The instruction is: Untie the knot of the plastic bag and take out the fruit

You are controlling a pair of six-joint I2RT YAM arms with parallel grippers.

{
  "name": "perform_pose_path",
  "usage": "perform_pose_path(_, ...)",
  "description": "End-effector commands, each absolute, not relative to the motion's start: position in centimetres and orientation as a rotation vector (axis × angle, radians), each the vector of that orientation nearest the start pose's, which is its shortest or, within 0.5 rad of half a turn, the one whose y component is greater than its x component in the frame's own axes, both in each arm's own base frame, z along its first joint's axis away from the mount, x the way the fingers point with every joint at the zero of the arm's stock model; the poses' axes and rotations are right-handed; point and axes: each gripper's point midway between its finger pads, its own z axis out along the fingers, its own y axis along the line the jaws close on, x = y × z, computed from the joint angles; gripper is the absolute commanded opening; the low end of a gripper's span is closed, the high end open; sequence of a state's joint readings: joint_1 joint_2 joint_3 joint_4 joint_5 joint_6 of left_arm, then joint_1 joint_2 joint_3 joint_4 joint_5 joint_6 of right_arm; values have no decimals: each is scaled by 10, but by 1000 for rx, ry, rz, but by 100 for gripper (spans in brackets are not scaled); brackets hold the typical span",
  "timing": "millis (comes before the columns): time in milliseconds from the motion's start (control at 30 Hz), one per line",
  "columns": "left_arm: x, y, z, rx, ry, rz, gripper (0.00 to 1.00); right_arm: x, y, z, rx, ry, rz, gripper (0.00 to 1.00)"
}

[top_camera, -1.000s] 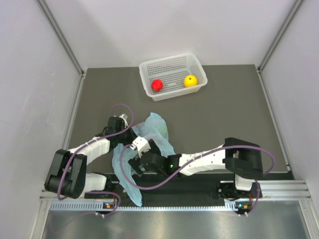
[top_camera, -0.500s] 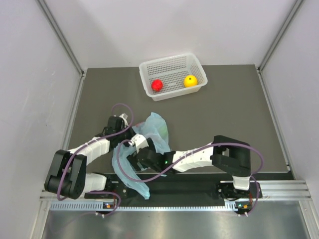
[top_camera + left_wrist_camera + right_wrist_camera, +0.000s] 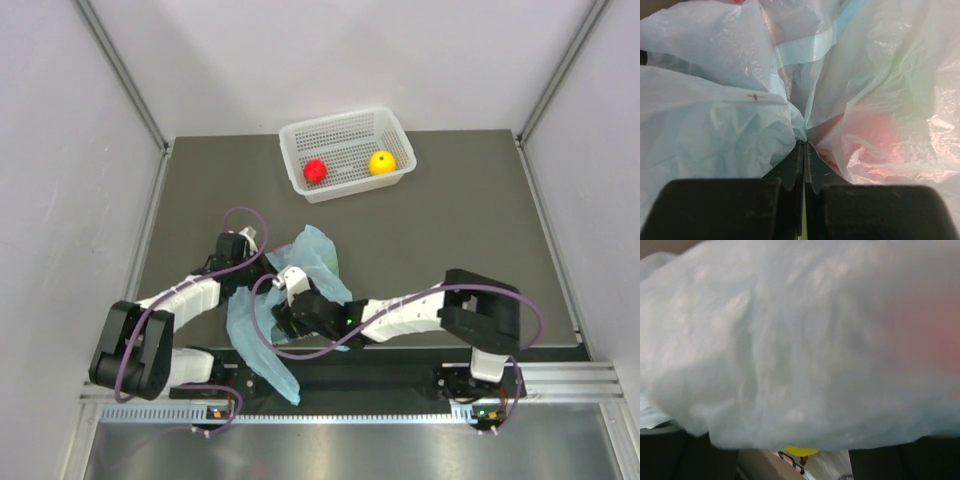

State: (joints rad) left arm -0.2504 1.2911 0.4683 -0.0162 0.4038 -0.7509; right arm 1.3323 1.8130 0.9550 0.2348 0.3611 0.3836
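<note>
Left tool [image 3: 804, 144] pinched flat on plastic bag [image 3: 725, 135] film. Right tool [image 3: 280, 318] buried under bag; grip cannot be told. Bag at table [image 3: 450, 230] 6 o'clock. Red fruit [image 3: 315, 171] and yellow fruit [image 3: 380, 162] in basket [image 3: 335, 120], 12 o'clock.

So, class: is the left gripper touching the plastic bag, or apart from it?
Touching. The left wrist view shows the left gripper with its jaws shut, and the plastic bag gathered into their tips.

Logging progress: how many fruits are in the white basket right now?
2: a red fruit at the basket's left, a yellow fruit at its right. A reddish one shows through the plastic bag; more may be hidden inside.
</note>
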Motion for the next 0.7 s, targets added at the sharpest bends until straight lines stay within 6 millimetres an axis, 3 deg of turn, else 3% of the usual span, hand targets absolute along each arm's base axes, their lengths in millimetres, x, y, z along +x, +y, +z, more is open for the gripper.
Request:
perform_pose_path(0,261,-168,53,-396,2451,-957,0,136,439,96,-867,1971,782,16)
perform_pose_path(33,262,-168,54,-396,2449,-955,0,122,434,108,-929,1963,850,12)
perform_pose_path(67,262,-168,54,-396,2449,-955,0,111,426,104,-977,1976,875,5)
perform_pose_path(133,264,-169,56,-396,2441,-955,0,91,412,115,-1057,1975,958,3)
perform_pose_path(267,269,-169,58,-399,2433,-953,0,20,384,116,-1385,2014,1236,0)
perform_pose_path(333,272,-170,59,-402,2433,-956,0,-8,373,125,-1530,1975,1371,0)
perform_pose_path(433,275,-172,61,-401,2428,-963,0,-51,357,158,-1755,1773,1632,0)
perform_pose_path(567,278,-172,64,-395,2421,-966,0,-59,354,226,-1825,1409,1715,0)
perform_pose_path(600,278,-173,65,-392,2419,-966,0,-56,352,237,-1823,1374,1700,0)
perform_pose_path(667,279,-172,67,-392,2414,-964,0,-30,355,277,-1736,1262,1634,0)
